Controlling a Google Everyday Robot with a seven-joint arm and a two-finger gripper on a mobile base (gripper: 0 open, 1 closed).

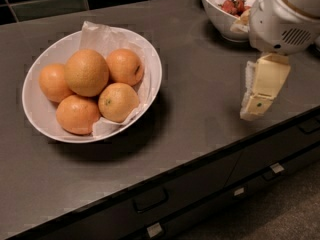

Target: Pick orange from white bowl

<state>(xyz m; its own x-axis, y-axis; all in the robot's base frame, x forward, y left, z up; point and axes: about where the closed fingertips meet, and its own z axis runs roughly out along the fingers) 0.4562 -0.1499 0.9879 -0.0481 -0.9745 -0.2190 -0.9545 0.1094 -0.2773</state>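
Note:
The wide white bowl (36, 109), lined with crinkled white paper, sits on the dark counter at the left. It holds several oranges. The orange (86, 72), the largest and palest, lies on top near the bowl's middle. Smaller, deeper-orange ones surround it, one with a dark mark (124, 66) and one with a stem spot (118, 101). My gripper (253, 113) hangs from the white arm housing (282, 21) at the right, above the counter's front right part. It is well to the right of the bowl and touches nothing.
A smaller white bowl of red strawberries (220, 11) stands at the back right, partly behind the arm. The counter's front edge runs diagonally below, with drawers and handles (150, 200) under it. Dark tiles line the back wall.

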